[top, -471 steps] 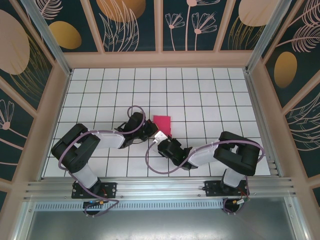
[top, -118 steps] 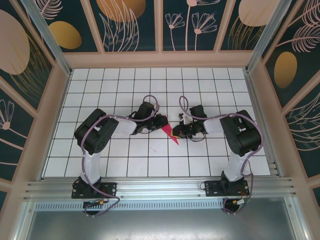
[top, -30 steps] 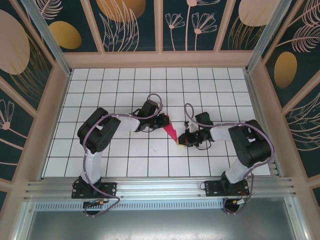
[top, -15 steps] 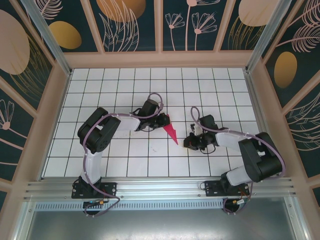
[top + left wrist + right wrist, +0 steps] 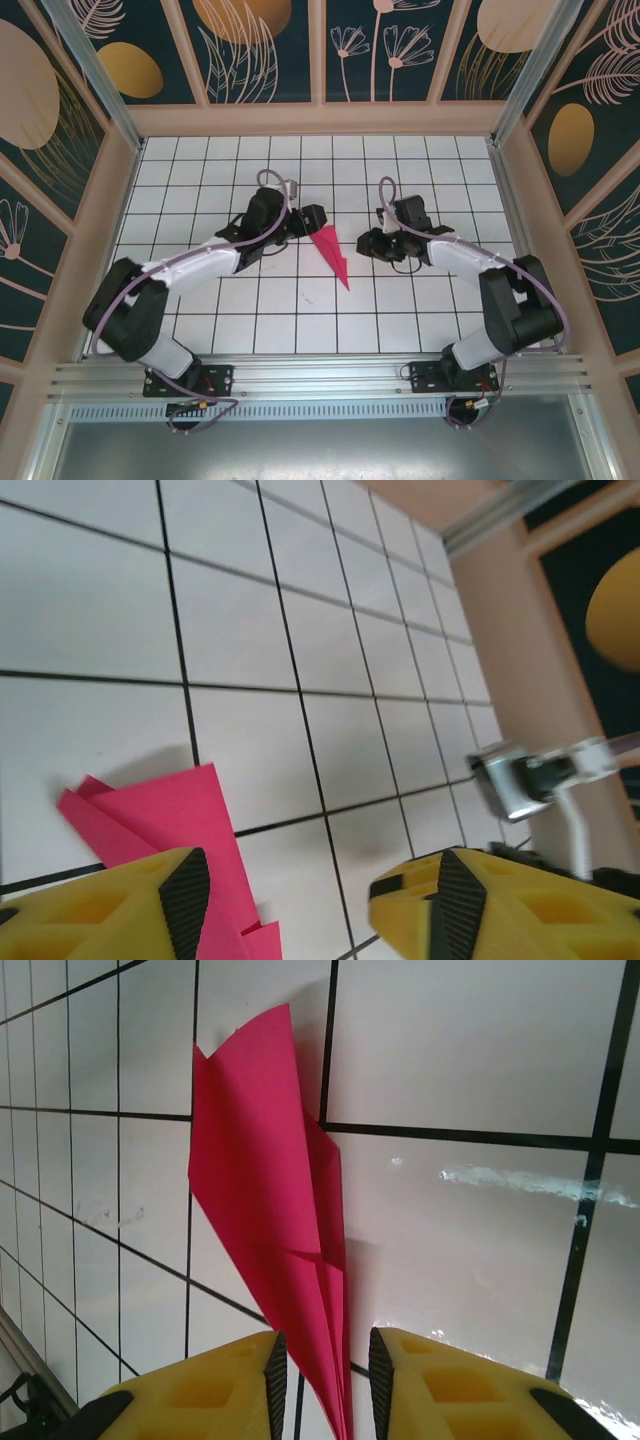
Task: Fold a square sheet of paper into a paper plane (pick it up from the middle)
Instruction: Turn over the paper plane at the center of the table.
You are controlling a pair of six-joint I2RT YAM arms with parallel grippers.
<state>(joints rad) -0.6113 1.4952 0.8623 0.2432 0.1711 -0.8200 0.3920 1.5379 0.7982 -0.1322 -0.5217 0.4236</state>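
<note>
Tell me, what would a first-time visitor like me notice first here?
The bright magenta-red paper plane, a slim pointed dart, lies near the middle of the white gridded table. Two black-and-white robot arms flank it, with the left hand near its wide end and the right hand on the other side, neither gripping it. Dark teal wall panels with golden flowers surround the table.

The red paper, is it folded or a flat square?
Folded. The red paper is a slim pointed dart lying on the table, with layered creases along it.
</note>
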